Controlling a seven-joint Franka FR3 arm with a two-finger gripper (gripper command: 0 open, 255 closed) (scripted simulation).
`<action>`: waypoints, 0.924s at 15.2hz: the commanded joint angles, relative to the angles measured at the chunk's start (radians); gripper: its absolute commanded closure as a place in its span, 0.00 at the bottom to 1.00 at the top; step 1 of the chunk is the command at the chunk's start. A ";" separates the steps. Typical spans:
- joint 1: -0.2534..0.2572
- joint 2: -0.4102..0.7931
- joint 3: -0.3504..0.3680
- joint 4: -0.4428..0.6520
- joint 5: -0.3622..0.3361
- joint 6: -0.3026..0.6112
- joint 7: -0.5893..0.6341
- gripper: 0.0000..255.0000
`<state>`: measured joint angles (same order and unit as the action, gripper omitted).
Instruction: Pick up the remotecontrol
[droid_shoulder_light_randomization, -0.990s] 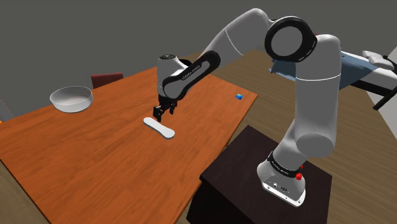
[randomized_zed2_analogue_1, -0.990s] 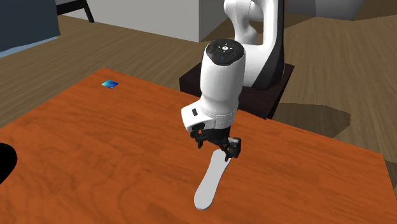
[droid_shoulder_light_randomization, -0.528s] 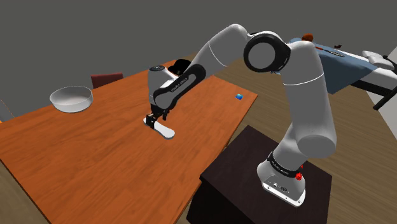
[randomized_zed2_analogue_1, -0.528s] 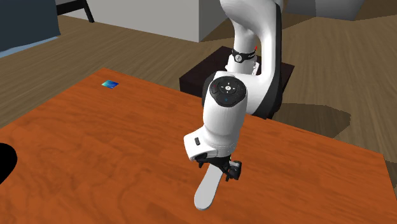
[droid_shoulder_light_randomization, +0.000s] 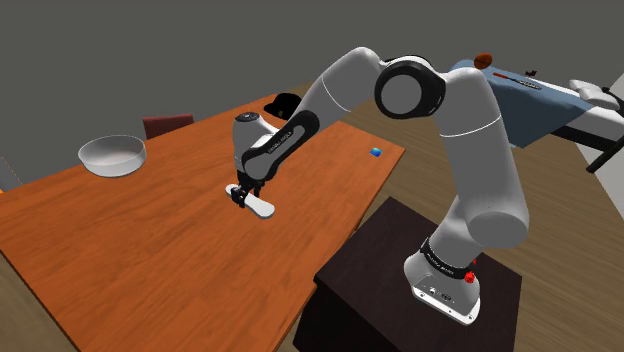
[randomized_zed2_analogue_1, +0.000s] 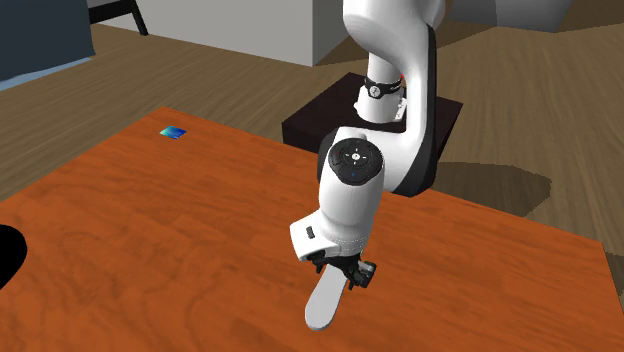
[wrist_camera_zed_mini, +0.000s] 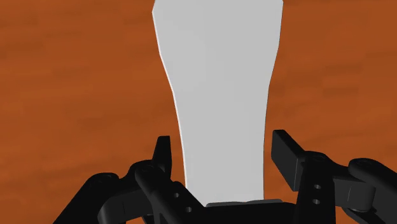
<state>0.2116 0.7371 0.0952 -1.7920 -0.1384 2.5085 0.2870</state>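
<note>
- Now the gripper (wrist_camera_zed_mini: 222, 147) sits low over the white remote control (wrist_camera_zed_mini: 219, 89); its fingers stand apart, one at each long edge, clasping nothing.
- Remote's long axis runs straight out from the palm, narrow middle between the fingers.
- Remote lies flat on the reddish wooden table (droid_shoulder_light_randomization: 120, 240); a grey bowl (droid_shoulder_light_randomization: 112, 154) is well apart.

Remote (wrist_camera_zed_mini: 219, 95): plain pale grey. Gripper (wrist_camera_zed_mini: 222, 141): black. Table (droid_shoulder_light_randomization: 150, 230): orange-brown, wood-grain pattern. Bowl (droid_shoulder_light_randomization: 112, 154), at 10 o'clock from the remote in the shoulder view: pale grey. Block (droid_shoulder_light_randomization: 375, 152), at 2 o'clock: blue. Stand (droid_shoulder_light_randomization: 385, 255): dark brown.
</note>
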 joint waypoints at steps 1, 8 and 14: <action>0.000 0.001 0.000 0.000 0.000 0.001 0.000 1.00; 0.000 0.002 0.000 0.000 0.000 0.001 0.000 1.00; -0.006 -0.064 0.008 -0.018 0.008 -0.046 -0.006 1.00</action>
<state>0.2064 0.6815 0.1022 -1.8085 -0.1316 2.4691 0.2819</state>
